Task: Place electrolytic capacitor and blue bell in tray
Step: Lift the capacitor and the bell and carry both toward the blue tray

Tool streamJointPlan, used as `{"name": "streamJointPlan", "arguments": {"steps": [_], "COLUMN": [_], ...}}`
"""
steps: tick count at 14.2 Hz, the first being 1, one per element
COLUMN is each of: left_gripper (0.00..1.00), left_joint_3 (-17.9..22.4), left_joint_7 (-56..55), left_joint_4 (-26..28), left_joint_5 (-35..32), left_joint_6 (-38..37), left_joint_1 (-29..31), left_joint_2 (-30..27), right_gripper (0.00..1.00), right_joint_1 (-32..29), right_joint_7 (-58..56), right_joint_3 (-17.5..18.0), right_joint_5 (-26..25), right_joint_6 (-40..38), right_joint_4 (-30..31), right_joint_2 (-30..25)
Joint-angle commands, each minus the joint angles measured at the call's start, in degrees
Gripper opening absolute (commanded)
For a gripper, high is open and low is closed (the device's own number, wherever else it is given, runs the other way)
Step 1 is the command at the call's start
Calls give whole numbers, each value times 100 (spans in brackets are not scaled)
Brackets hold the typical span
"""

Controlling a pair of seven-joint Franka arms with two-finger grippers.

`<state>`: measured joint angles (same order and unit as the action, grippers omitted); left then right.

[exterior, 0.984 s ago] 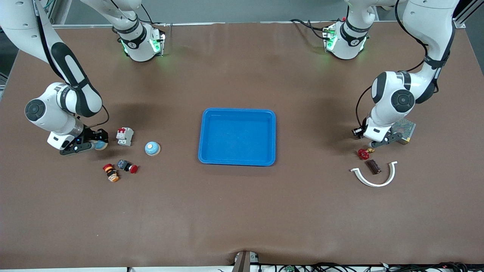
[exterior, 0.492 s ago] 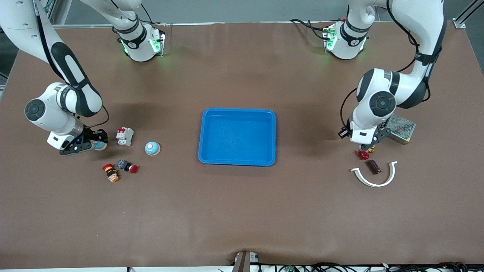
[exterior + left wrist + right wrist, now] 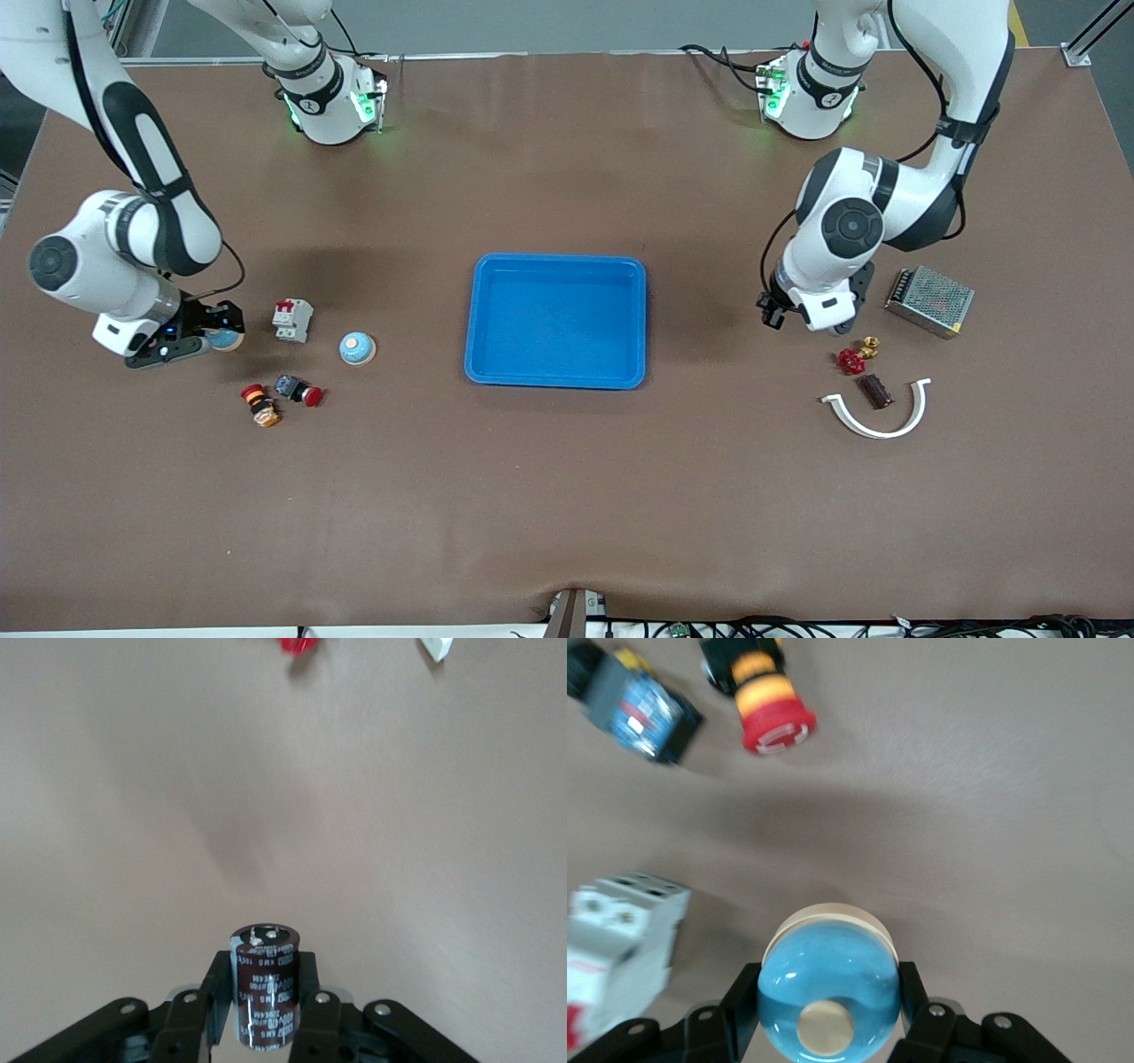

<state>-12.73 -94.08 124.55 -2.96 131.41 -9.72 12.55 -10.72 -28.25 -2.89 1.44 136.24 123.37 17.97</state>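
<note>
My left gripper is shut on a dark brown electrolytic capacitor, held on its side with its two leads at one end. In the front view this gripper hangs over bare table between the blue tray and a metal box. My right gripper is shut on a blue bell with a cream button and base. It is low over the table beside a white circuit breaker, toward the right arm's end. The tray holds nothing.
A second blue bell, the circuit breaker and two push buttons lie near the right gripper. The metal box, a red valve handle, another brown capacitor and a white curved piece lie near the left gripper.
The left arm has swung away from the metal box toward the tray, carrying the capacitor. The right gripper has closed on the bell and risen slightly.
</note>
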Motion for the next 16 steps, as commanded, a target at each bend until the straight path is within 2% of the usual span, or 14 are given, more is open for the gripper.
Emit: {"name": "streamJointPlan", "arguments": {"steps": [1,6,9,12,16], "left_gripper": [0,0,0,0,0], "left_joint_3": [-483,-1450,-1469,-1443,-1434], "left_joint_7": [-1178,-3042,-3966,-4337,-4794], "left_joint_4": [-132,-194,-597,-967,-986], "left_joint_5": [260,392,314,226,-590], "left_joint_6": [-125,577,613,718,1149], "left_joint_1": [23,-161,-749,-1110,-1234], "left_joint_2": [-201,80,492,976,1591], "right_gripper": [51,51,51,51,51], "right_joint_1": [192,1157,2018,2906,3488], "right_joint_7": [651,2706,4243,5721,6656], "right_joint_3": [25,25,25,25,16], "right_joint_5": [85,85,93,146,471], "right_joint_6": [-1096,-2459,-2673,-2576,-2164], "right_joint_4": [-654,-1682,-1930,-1957,-1992], "right_joint_2": [-346,-470,-470,-408,-251]}}
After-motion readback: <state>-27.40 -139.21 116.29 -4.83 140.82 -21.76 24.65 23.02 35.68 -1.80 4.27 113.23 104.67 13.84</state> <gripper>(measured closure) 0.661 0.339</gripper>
